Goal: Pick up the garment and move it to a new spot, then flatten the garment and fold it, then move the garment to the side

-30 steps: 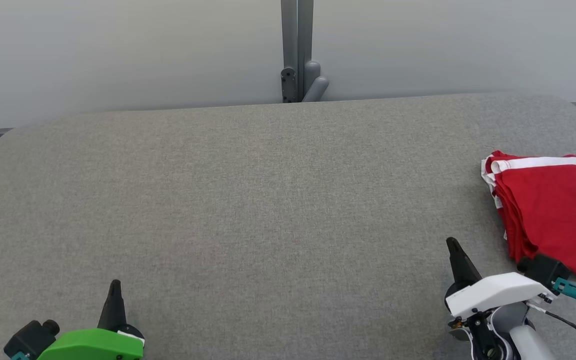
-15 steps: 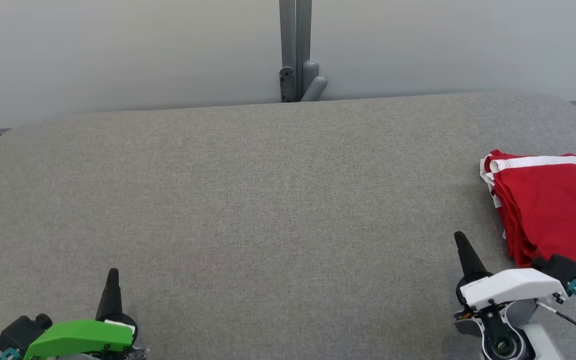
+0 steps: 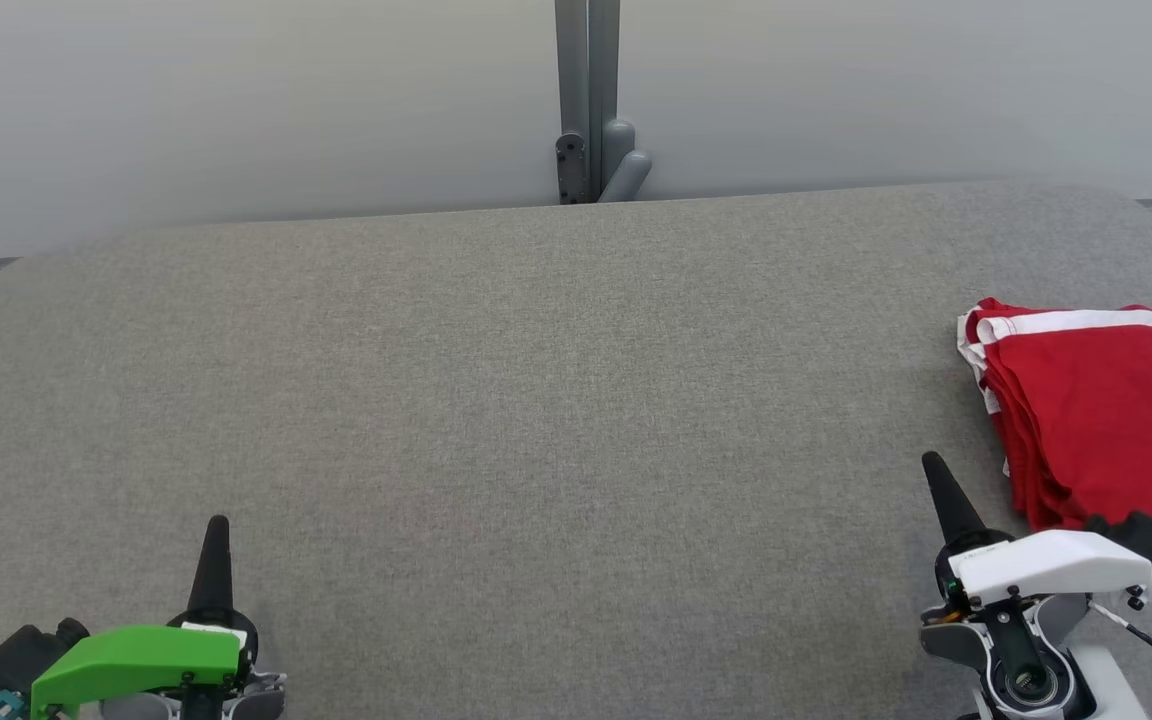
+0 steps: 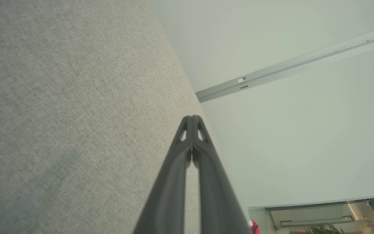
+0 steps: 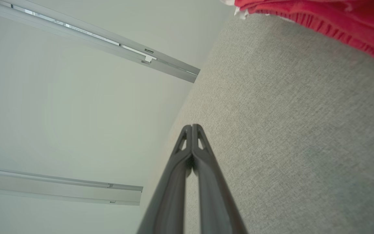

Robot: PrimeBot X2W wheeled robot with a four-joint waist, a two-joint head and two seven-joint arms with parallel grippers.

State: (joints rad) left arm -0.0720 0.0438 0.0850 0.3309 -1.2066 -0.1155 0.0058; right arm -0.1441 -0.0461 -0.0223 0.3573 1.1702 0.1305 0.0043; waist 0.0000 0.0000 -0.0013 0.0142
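Folded red garment point(image 3: 1106, 420) with white band: lying at right edge of grey desk point(image 3: 536, 400), partly cut off by frame edge. Right jaws: closed tip to tip, gripping nothing, over desk just left of garment's near corner, tips clear of fabric. Left jaws: closed tip to tip, gripping nothing, over near left of desk, well apart from garment. Behind desk's far edge: grey post point(image 3: 588, 100) against pale wall.
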